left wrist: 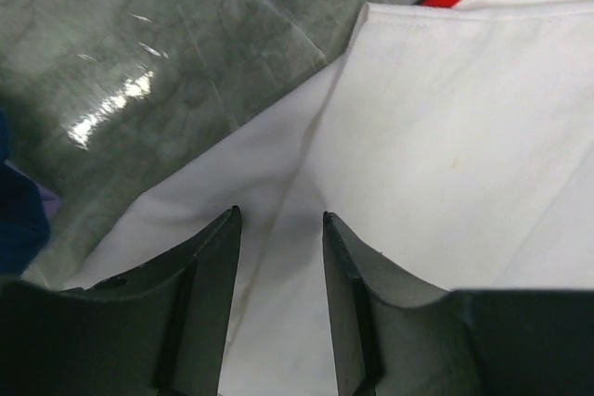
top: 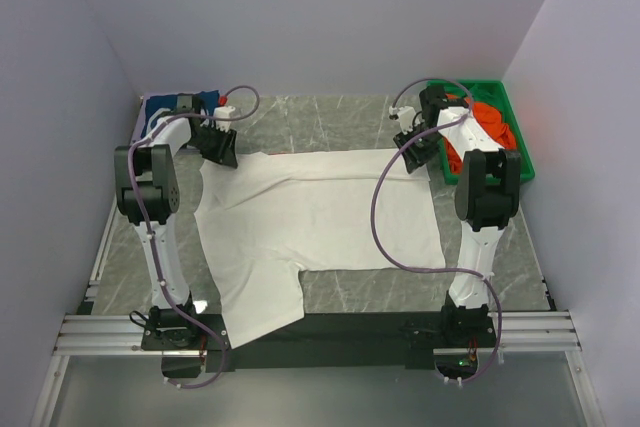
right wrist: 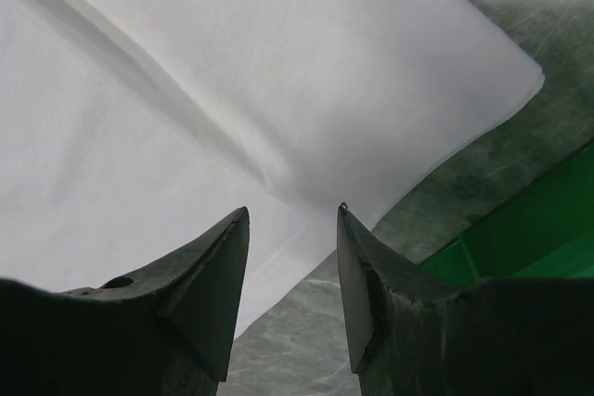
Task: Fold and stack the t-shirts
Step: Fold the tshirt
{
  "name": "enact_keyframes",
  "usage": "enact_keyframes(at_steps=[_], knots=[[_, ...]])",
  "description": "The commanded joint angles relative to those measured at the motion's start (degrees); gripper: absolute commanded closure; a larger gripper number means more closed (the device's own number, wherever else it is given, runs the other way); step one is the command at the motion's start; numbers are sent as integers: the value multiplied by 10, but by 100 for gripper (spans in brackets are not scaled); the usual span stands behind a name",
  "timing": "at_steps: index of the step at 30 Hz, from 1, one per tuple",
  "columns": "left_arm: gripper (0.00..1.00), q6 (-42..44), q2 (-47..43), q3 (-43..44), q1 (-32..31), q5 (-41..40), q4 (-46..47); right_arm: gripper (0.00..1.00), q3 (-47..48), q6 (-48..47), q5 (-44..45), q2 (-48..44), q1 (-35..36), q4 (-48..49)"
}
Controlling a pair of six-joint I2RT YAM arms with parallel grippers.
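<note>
navy t-shirt [top: 165,105] sits just behind-left of the l gripper [left wrist: 278,218], whose jaws are apart w/ nothing pinched, over the far-left corner of the white t-shirt [top: 320,217]. shirt lies flat on the marble table [top: 330,117] btwn both grippers. r gripper [right wrist: 293,210] jaws apart too, at the far-right corner. green bin [top: 522,155] w/ orange t-shirt [top: 492,122] is just to its right.

A white t-shirt [top: 320,212] lies spread flat across the middle, with one part trailing over the near-left edge. A navy t-shirt [top: 165,105] sits bunched at the far left. An orange-red t-shirt [top: 490,125] lies crumpled at the far right.
</note>
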Motion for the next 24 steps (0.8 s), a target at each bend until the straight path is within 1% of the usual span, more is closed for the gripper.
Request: enact_keyframes(at_steps=[1, 6, 8, 11, 12, 18, 20, 23, 24], knots=[[54, 12, -36, -18, -2, 31, -7, 50, -7, 9, 0, -44, 4, 4], [56, 16, -37, -17, -6, 34, -17, 50, -4, 11, -1, -41, 5, 3], [60, 16, -35, -16, -7, 36, -20, 50, -3, 11, 0, -41, 7, 3], [69, 19, -40, -17, -7, 40, -18, 51, -3, 11, 1, -42, 7, 3], [76, 20, -43, -18, -7, 42, -17, 51, -3, 11, 1, -43, 7, 3], [87, 42, -86, -40, -12, 61, -23, 51, -6, 12, 1, -44, 7, 3], [86, 56, -107, -53, -20, 61, -29, 52, -8, 11, -1, -46, 7, 3], [75, 57, -129, -80, -22, 58, -27, 52, -12, 13, -3, -48, 8, 6], [73, 55, -134, -94, -36, 55, -16, 52, -13, 13, -4, -49, 7, 6]])
